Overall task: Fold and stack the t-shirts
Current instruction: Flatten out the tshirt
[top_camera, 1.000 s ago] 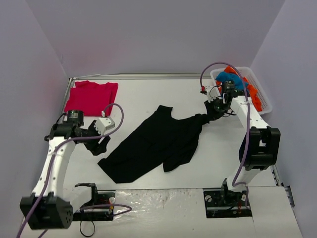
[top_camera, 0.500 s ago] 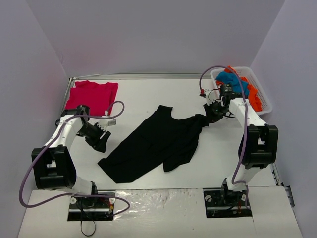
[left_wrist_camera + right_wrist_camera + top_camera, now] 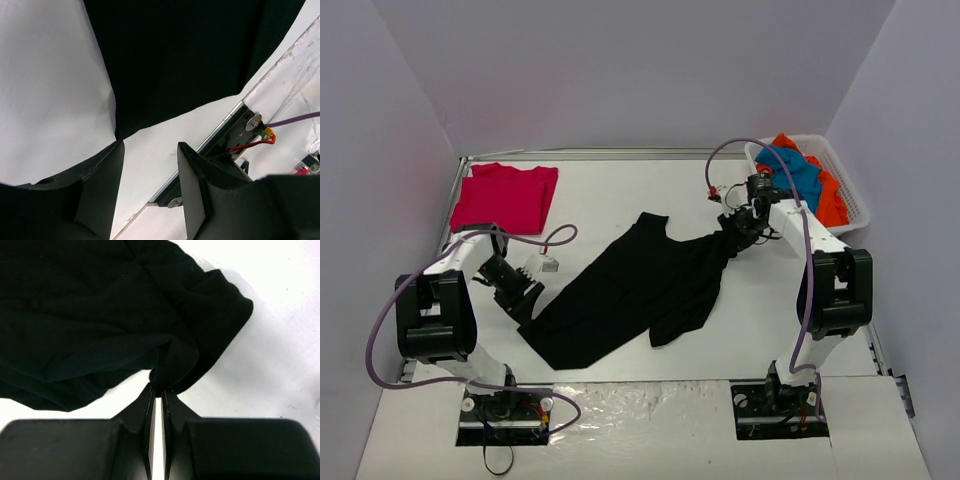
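One black t-shirt (image 3: 630,290): lies rumpled and diagonal, mid table (image 3: 620,190).
Right gripper (image 3: 156,390): pinching a fold at its far end.
Left gripper (image 3: 150,145): spread, astride the near hem corner.
Advice: seat the corner deep before clamping, then tension evenly.
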`<state>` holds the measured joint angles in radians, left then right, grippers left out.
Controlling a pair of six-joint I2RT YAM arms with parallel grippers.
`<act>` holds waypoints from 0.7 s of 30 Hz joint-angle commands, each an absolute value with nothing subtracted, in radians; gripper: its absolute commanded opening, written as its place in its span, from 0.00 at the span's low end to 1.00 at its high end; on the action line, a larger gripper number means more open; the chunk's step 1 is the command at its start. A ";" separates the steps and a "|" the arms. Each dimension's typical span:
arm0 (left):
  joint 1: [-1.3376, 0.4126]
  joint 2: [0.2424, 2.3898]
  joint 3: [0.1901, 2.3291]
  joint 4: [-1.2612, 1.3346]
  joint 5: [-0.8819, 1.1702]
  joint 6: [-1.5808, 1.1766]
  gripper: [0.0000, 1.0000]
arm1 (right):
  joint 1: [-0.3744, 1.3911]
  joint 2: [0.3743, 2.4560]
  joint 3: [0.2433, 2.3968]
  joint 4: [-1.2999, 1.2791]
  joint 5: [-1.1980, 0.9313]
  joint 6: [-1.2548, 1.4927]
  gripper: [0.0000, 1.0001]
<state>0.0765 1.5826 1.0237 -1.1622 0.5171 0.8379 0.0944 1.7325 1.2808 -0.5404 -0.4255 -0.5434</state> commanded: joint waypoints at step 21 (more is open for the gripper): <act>0.114 1.713 1.026 -1.134 0.509 0.885 0.41 | 0.149 1.782 1.255 -0.554 -0.387 -0.535 0.00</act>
<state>0.1070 1.7153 0.9985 -1.1271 0.4950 0.8608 0.1398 1.7714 1.2583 -0.5323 -0.4034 -0.5430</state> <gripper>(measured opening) 0.419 0.021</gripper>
